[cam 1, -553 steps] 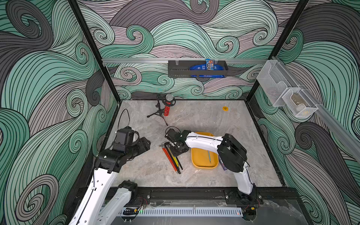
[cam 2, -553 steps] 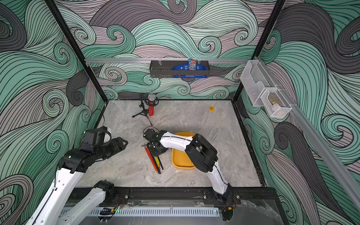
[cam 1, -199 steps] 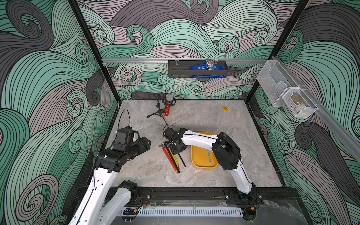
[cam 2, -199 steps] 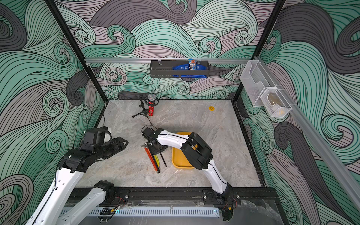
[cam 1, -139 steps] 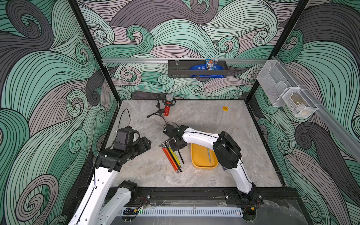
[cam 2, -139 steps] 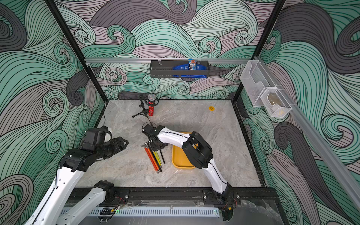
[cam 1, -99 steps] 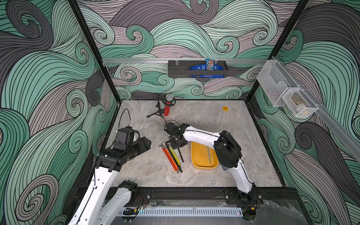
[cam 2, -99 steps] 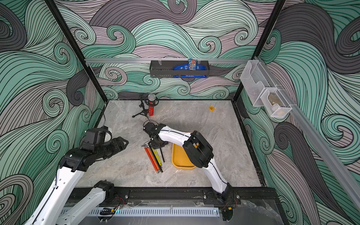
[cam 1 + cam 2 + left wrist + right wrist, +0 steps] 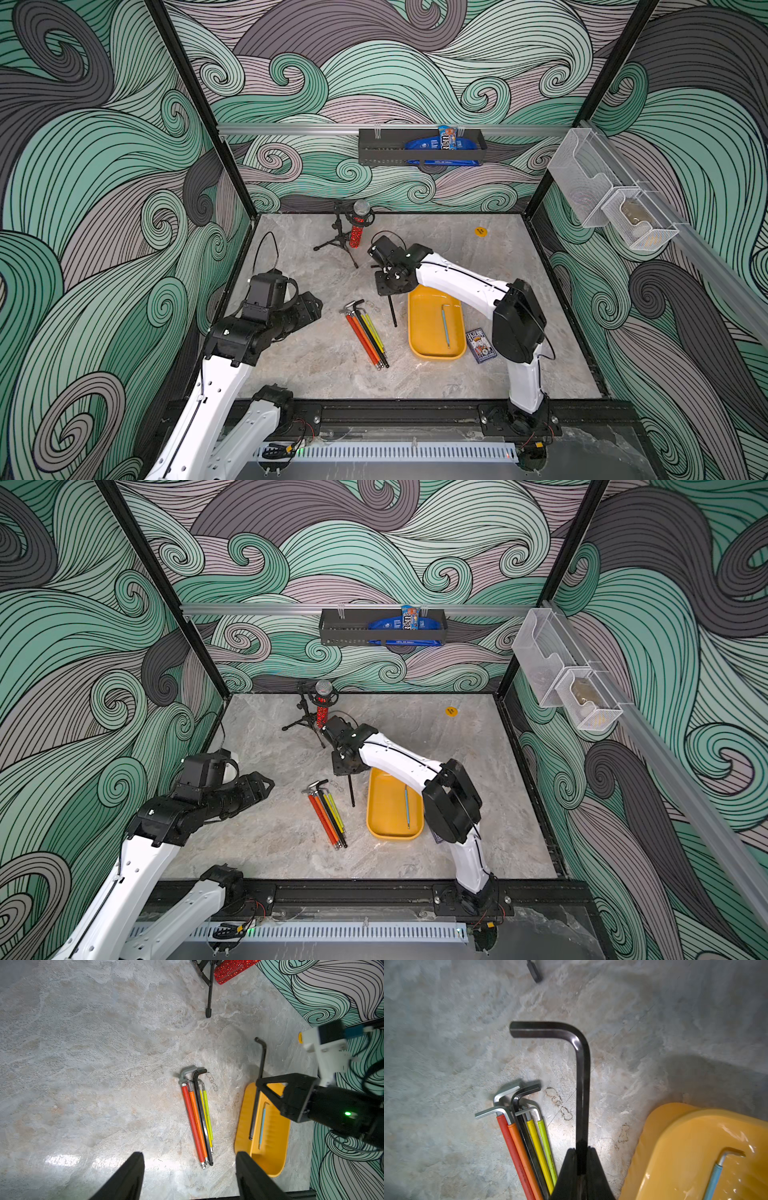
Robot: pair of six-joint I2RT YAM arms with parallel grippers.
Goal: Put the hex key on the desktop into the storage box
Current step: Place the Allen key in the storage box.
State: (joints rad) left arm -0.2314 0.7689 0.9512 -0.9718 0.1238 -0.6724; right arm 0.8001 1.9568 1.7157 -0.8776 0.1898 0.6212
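Desktop (image 9: 446, 1032); wrist-view hex key (image 9: 582, 1084) in jaws

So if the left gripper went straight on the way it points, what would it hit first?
Probably the bundle of coloured-sleeved steel hex keys lying on the grey marble desktop, ahead of the open left gripper; its height is unclear.

The left arm (image 9: 220, 382) and the right arm (image 9: 457, 282) are both wearing glossy white shells between bulky black joint housings. Small dark screws are dotting the left arm's white link, and a thin black cable (image 9: 267, 232) is looping off its wrist toward 12 o'clock. A black line is running along the right arm's white forearm. The left hand (image 9: 189, 1153) and the right hand (image 9: 581, 1150) are showing matte black, tapering fingers (image 9: 128, 1176). A green light (image 9: 347, 1114) is glowing on the right wrist. Red and black wires (image 9: 535, 441) are trailing at its base, at 5 o'clock.
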